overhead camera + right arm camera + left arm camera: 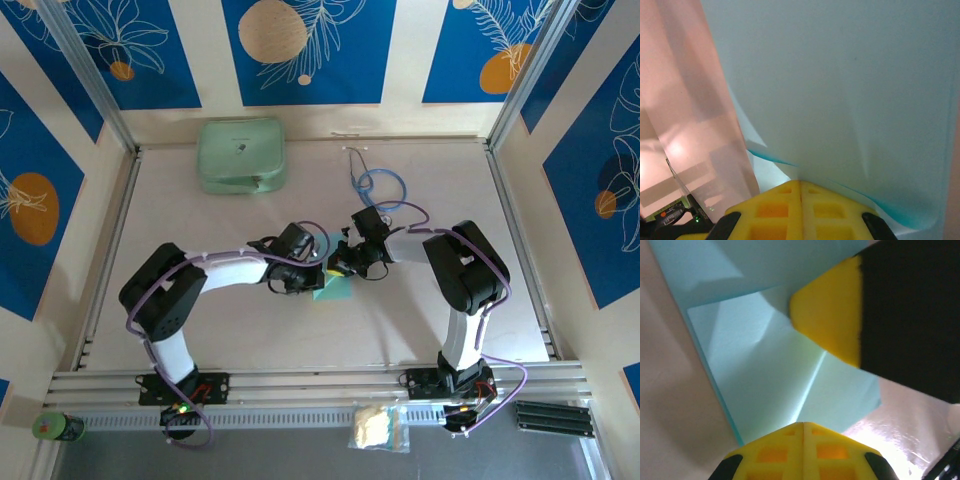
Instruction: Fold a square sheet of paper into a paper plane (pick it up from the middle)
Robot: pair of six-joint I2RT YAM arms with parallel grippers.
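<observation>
The square sheet of paper (333,291) is light blue and lies in the middle of the table, folded into layers with creases and a flap (765,365). It is a folded packet, not a pointed paper plane. My left gripper (318,274) is shut, its yellow tips (803,426) at the paper's near edge with nothing between them. My right gripper (342,262) is shut too, its tips (801,183) against the paper (840,90), which rises close in front of them. The left wrist view has a yellow finger (827,320) of the right gripper resting on the paper.
A mint-green case (240,155) stands at the back left. A blue-tubed stethoscope (380,186) lies behind the right gripper. Off the table's front edge are a small clear packet (378,428), a green can (58,427) and a black bar (550,415).
</observation>
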